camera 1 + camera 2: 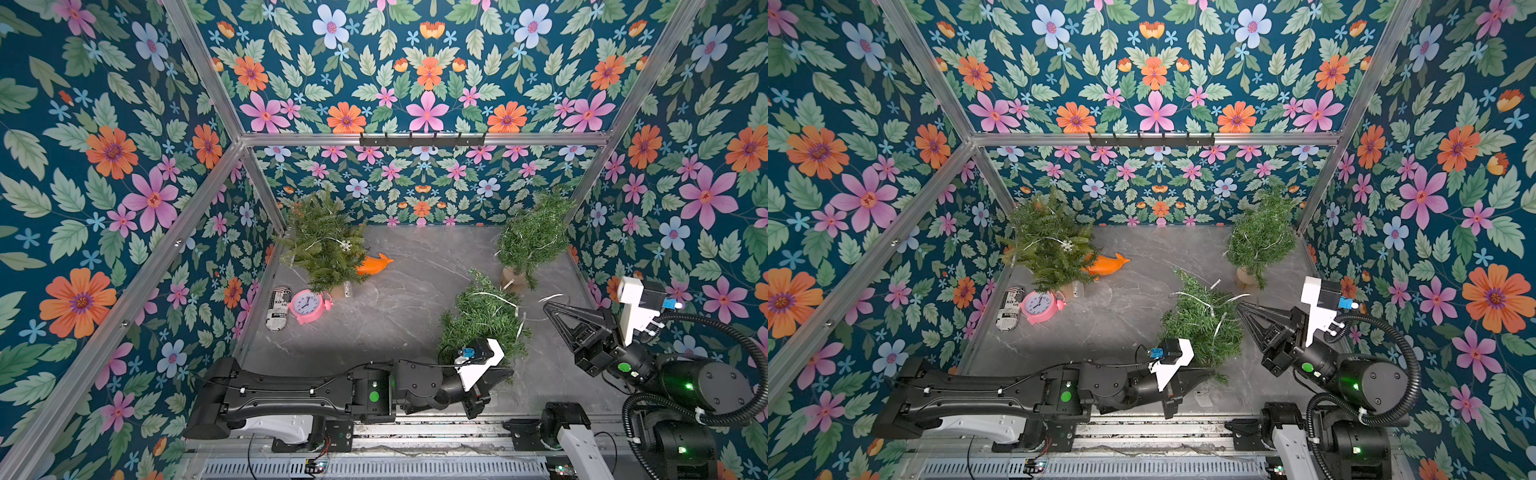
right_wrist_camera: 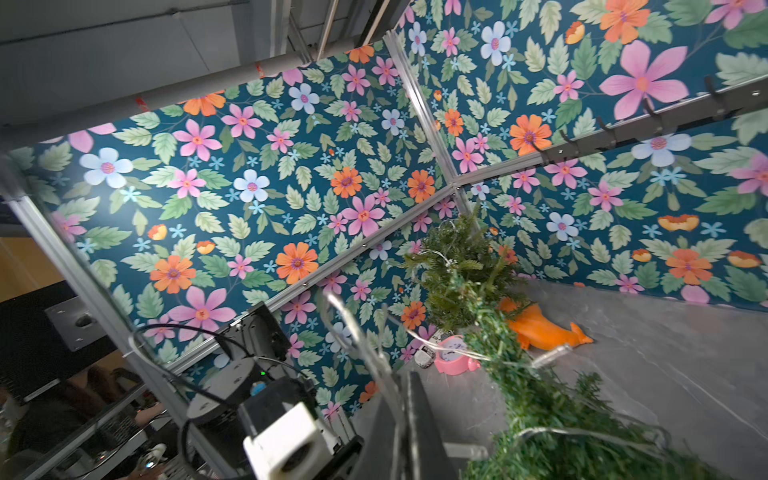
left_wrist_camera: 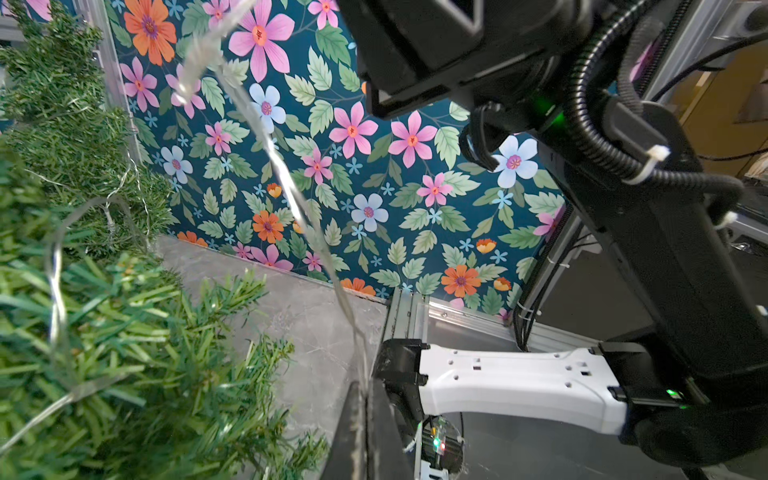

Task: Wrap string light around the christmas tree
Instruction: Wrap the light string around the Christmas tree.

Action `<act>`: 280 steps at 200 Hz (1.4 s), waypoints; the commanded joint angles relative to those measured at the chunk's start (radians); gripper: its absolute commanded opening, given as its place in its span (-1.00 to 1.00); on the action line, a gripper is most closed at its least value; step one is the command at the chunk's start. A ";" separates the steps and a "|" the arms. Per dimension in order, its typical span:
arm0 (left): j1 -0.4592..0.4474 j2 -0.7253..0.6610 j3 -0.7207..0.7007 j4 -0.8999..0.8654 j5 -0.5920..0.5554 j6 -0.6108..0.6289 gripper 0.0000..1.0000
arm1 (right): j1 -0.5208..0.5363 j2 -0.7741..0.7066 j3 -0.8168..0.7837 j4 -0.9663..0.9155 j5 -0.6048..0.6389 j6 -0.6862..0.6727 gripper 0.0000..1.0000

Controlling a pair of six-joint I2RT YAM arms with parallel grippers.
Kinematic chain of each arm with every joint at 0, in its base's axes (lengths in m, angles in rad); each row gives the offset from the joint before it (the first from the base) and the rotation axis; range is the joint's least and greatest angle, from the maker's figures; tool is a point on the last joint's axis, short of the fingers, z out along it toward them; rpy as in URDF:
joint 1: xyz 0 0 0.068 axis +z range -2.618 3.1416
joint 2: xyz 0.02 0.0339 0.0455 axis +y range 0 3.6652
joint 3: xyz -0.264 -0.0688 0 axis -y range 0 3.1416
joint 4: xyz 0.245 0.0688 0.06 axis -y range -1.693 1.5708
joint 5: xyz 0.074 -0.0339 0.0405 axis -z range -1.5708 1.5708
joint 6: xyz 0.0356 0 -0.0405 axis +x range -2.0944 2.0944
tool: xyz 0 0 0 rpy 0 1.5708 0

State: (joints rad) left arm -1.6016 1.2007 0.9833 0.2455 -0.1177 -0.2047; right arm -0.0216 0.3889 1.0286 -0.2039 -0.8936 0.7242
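The christmas tree [image 1: 482,324], small and green, stands front centre on the grey table; its foot is hidden behind my left wrist. The string light [image 1: 498,296], a thin clear wire with small bulbs, lies across its upper branches and loops off to the right [image 1: 552,297]. My left gripper [image 1: 510,371] is at the tree's near lower side. In the left wrist view its jaws [image 3: 365,388] are shut on the string light [image 3: 291,195], beside the tree [image 3: 104,332]. My right gripper [image 1: 545,305] is right of the tree. Its jaws [image 2: 401,376] are shut on the string light [image 2: 353,328].
Two more small trees stand at the back left [image 1: 322,245] and back right [image 1: 534,232], both with wire on them. An orange toy animal [image 1: 374,264], a pink alarm clock [image 1: 307,305] and a printed can [image 1: 279,307] lie left. Floral walls enclose three sides.
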 commanded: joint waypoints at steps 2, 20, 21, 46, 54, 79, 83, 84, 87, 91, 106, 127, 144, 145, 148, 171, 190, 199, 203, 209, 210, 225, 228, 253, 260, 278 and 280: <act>-0.009 -0.032 -0.002 -0.068 0.019 -0.029 -1.00 | 0.000 -0.029 -0.028 -0.147 0.162 -0.107 -0.93; -0.011 -0.058 -0.013 -0.076 0.025 -0.030 -1.00 | 0.001 -0.064 -0.045 -0.187 0.301 -0.132 -0.93; -0.011 -0.059 -0.013 -0.077 0.024 -0.030 -1.00 | 0.001 -0.066 -0.045 -0.188 0.309 -0.132 -0.93; -0.012 -0.079 -0.022 -0.097 0.001 -0.025 -1.00 | 0.001 -0.096 -0.037 -0.144 0.414 -0.125 -0.92; -0.013 -0.085 -0.022 -0.103 -0.005 -0.027 -1.00 | 0.001 -0.096 -0.023 -0.130 0.421 -0.120 -0.93; -0.012 -0.095 -0.019 -0.126 -0.022 -0.027 -1.00 | 0.001 -0.098 0.046 -0.173 0.474 -0.151 -0.94; -0.012 -0.099 -0.018 -0.132 -0.026 -0.027 -1.00 | 0.001 -0.100 0.057 -0.183 0.479 -0.159 -0.94; -0.012 -0.098 -0.018 -0.134 -0.027 -0.027 -1.00 | 0.000 -0.100 0.059 -0.184 0.479 -0.161 -0.94; -0.012 -0.100 -0.016 -0.140 -0.031 -0.027 -1.00 | 0.000 -0.102 0.065 -0.192 0.482 -0.170 -0.94; -0.013 -0.102 -0.015 -0.148 -0.036 -0.027 -1.00 | 0.001 -0.106 0.072 -0.203 0.484 -0.179 -0.94; -0.013 -0.121 -0.010 -0.188 -0.057 -0.031 -1.00 | 0.000 -0.127 0.089 -0.252 0.490 -0.207 -0.93; -0.012 -0.163 -0.017 -0.237 -0.069 -0.044 -1.00 | 0.001 -0.180 0.088 -0.336 0.487 -0.247 -0.87; -0.012 -0.198 -0.018 -0.285 -0.059 -0.059 -1.00 | 0.001 -0.235 0.071 -0.389 0.477 -0.257 -0.80; -0.012 -0.199 -0.018 -0.287 -0.059 -0.060 -1.00 | 0.000 -0.238 0.070 -0.391 0.477 -0.258 -0.79; -0.012 -0.204 -0.019 -0.295 -0.058 -0.062 -1.00 | 0.001 -0.248 0.066 -0.399 0.477 -0.257 -0.78; -0.012 -0.224 -0.020 -0.353 -0.045 -0.062 -1.00 | 0.001 -0.320 0.034 -0.427 0.464 -0.250 -0.63; -0.012 -0.222 -0.008 -0.401 -0.026 -0.062 -1.00 | 0.001 -0.357 0.012 -0.443 0.446 -0.231 -0.58; -0.012 -0.223 0.000 -0.426 -0.009 -0.061 -1.00 | 0.000 -0.369 0.004 -0.460 0.433 -0.230 -0.57; -0.012 -0.224 0.002 -0.434 -0.002 -0.063 -1.00 | 0.000 -0.373 0.000 -0.468 0.428 -0.229 -0.56; -0.012 -0.228 0.001 -0.445 -0.003 -0.068 -1.00 | 0.001 -0.383 -0.006 -0.480 0.419 -0.227 -0.54; -0.012 -0.229 0.001 -0.447 -0.004 -0.069 -1.00 | 0.001 -0.383 -0.007 -0.481 0.417 -0.227 -0.53; -0.012 -0.244 0.002 -0.497 -0.050 -0.076 -1.00 | 0.000 -0.386 -0.011 -0.513 0.357 -0.229 -0.42; -0.012 -0.248 0.004 -0.514 -0.071 -0.078 -1.00 | 0.000 -0.387 -0.015 -0.511 0.345 -0.228 -0.38; -0.011 -0.296 0.007 -0.606 -0.293 -0.089 -1.00 | 0.000 -0.387 -0.027 -0.492 0.326 -0.217 -0.15; -0.013 -0.311 0.008 -0.628 -0.346 -0.092 -1.00 | 0.001 -0.387 -0.027 -0.488 0.340 -0.219 -0.14; -0.011 -0.342 0.007 -0.663 -0.421 -0.098 -1.00 | 0.000 -0.387 -0.022 -0.488 0.388 -0.235 -0.11; -0.011 -0.346 0.006 -0.666 -0.426 -0.100 -1.00 | 0.001 -0.387 -0.021 -0.488 0.392 -0.237 -0.11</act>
State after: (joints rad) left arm -1.6138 0.8871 0.9871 -0.3355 -0.3649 -0.2882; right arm -0.0212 0.0044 1.0027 -0.7059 -0.5320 0.4984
